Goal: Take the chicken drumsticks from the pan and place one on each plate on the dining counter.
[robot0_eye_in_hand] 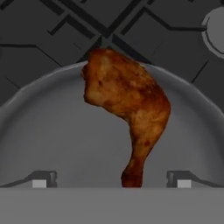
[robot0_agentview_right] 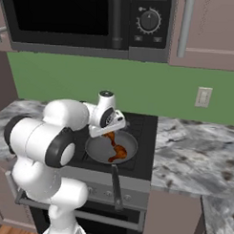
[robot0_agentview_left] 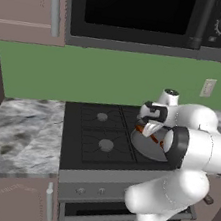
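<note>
You have one chicken drumstick [robot0_eye_in_hand: 131,113] lying in the pan [robot0_eye_in_hand: 52,131], thick end at 12 o'clock, bone end at 6. Nothing else lies beside it. The gripper [robot0_eye_in_hand: 111,178] hovers above, jaws wide apart, holding nothing. The pan sits on the black stove [robot0_agentview_left: 96,135]; marbled counter [robot0_agentview_right: 194,150], green wall [robot0_agentview_left: 87,76], microwave [robot0_agentview_left: 142,16]. No legible writing.
</note>
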